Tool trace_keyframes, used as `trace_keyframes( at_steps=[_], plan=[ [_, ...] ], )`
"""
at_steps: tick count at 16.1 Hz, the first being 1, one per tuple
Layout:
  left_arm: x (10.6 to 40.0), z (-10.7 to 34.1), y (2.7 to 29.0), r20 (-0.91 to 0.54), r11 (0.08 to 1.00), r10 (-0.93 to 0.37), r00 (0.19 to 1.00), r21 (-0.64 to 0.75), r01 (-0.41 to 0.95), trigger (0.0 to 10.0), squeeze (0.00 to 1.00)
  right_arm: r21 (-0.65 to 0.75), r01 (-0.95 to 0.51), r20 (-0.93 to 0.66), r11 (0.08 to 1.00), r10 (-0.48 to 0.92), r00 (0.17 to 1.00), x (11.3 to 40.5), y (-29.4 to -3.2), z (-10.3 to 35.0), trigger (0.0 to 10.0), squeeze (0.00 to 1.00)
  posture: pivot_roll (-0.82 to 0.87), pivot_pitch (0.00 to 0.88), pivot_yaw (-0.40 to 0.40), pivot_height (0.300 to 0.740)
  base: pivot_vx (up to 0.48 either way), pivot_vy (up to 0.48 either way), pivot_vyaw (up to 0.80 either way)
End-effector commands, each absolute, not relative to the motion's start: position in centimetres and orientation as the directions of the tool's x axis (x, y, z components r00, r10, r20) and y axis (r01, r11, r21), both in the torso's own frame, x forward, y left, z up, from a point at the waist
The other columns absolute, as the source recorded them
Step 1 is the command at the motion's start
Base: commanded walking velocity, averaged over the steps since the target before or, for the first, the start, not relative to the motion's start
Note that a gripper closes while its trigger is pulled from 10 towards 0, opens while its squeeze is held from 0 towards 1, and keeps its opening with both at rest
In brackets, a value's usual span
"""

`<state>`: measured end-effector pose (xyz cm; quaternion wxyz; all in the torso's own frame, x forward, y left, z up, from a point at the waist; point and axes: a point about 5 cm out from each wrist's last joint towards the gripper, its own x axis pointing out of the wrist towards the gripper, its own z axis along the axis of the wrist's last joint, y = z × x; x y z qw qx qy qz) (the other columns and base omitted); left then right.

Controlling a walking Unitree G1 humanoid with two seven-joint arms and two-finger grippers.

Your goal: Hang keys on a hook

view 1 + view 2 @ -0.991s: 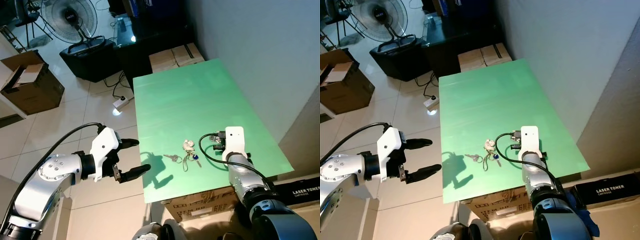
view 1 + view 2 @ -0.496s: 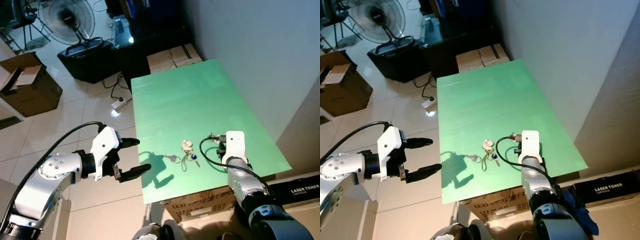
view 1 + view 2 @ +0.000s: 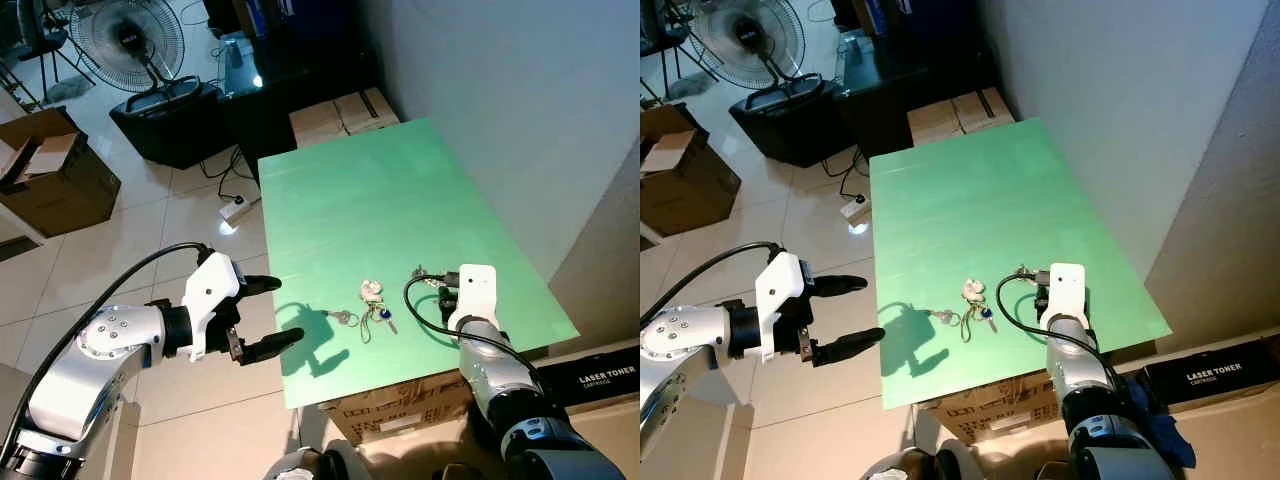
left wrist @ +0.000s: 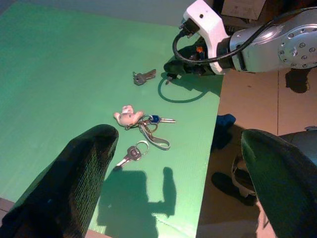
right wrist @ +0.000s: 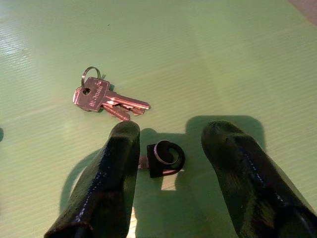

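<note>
1. A green table [image 3: 380, 190] stands against a grey wall, its long right edge close to that wall; near its front edge lies a bunch of keys [image 3: 372, 303] with a pale pink charm [image 4: 128, 116], a blue-headed key and a strap loop.
2. A single key on a ring [image 3: 342, 318] lies just beside the bunch, toward the table's left edge.
3. A pair of small keys [image 5: 104, 97] on their own ring lies apart from the bunch, closer to the right edge and near the right gripper [image 5: 171, 173].
4. The right gripper is low over the table near the front right corner, its two black fingers [image 5: 111, 183] spread apart and holding nothing; a small black block with a metal ring [image 5: 166, 156] lies on the table between them.
5. The left gripper [image 3: 262, 316] hovers over the tiled floor off the table's left edge, near the front corner; its fingers [image 4: 69, 188] are parted wide and empty.
6. Beyond the table's far edge are cardboard boxes [image 3: 340, 115], a standing fan [image 3: 135, 38] and a white power strip [image 3: 238, 207] on the floor.
</note>
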<state>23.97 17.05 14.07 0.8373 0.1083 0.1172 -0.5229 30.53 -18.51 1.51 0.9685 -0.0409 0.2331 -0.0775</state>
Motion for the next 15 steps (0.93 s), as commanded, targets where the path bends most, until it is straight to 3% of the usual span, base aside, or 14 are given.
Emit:
trace_keyframes(
  at_steps=[1, 2, 3, 4, 7, 8, 9, 15],
  plan=[
    [23.8, 14.3, 17.5, -0.328, 0.434, -0.84, 0.431, 0.07, 0.898, 10.0, 0.0, -0.097, 0.121, -0.476, 0.988, -0.153, 0.866, 30.0, -18.1, 0.8, 4.0, 0.0, 0.05, 0.091, 0.253, 0.74, 0.0, 0.0, 0.0],
    [23.8, 14.3, 17.5, -0.328, 0.434, -0.84, 0.432, 0.071, 0.898, 10.0, 0.0, -0.094, 0.117, -0.487, 0.989, -0.148, 0.861, 29.9, -18.2, 0.6, 3.1, 0.0, 0.05, 0.092, 0.253, 0.74, 0.0, 0.0, 0.0],
    [23.9, 14.3, 17.5, -0.328, 0.434, -0.84, 0.433, 0.072, 0.898, 10.0, 0.0, -0.091, 0.116, -0.496, 0.989, -0.146, 0.856, 29.8, -18.3, 0.5, 3.1, 0.0, 0.05, 0.092, 0.254, 0.74, 0.0, 0.0, 0.0],
    [23.9, 14.4, 17.5, -0.329, 0.434, -0.84, 0.432, 0.073, 0.898, 10.0, 0.0, -0.09, 0.113, -0.503, 0.99, -0.143, 0.852, 29.7, -18.4, 0.3, 4.2, 0.0, 0.05, 0.094, 0.255, 0.74, 0.0, 0.0, 0.0],
    [23.9, 14.5, 17.5, -0.329, 0.432, -0.841, 0.431, 0.074, 0.899, 10.0, 0.0, -0.096, 0.107, -0.524, 0.99, -0.142, 0.84, 29.4, -18.8, -0.1, 5.5, 0.0, 0.05, 0.089, 0.257, 0.74, 0.0, 0.0, 0.0],
    [24.0, 14.6, 17.5, -0.328, 0.431, -0.841, 0.431, 0.076, 0.899, 10.0, 0.0, -0.099, 0.11, -0.531, 0.989, -0.145, 0.835, 29.3, -19.1, -0.2, 8.8, 0.0, 0.05, 0.088, 0.257, 0.74, 0.0, 0.0, 0.0],
    [24.0, 14.6, 17.4, -0.328, 0.431, -0.84, 0.431, 0.078, 0.899, 10.0, 0.0, -0.097, 0.111, -0.531, 0.989, -0.146, 0.835, 29.3, -19.2, -0.2, 9.6, 0.0, 0.05, 0.088, 0.257, 0.74, 0.0, 0.0, 0.0],
    [24.1, 14.6, 17.5, -0.33, 0.433, -0.838, 0.434, 0.081, 0.898, 10.0, 0.0, -0.106, 0.092, -0.518, 0.99, -0.133, 0.845, 29.6, -19.3, 0.1, 10.0, 0.0, 0.06, 0.085, 0.258, 0.74, 0.0, 0.0, 0.0]
  ],
)
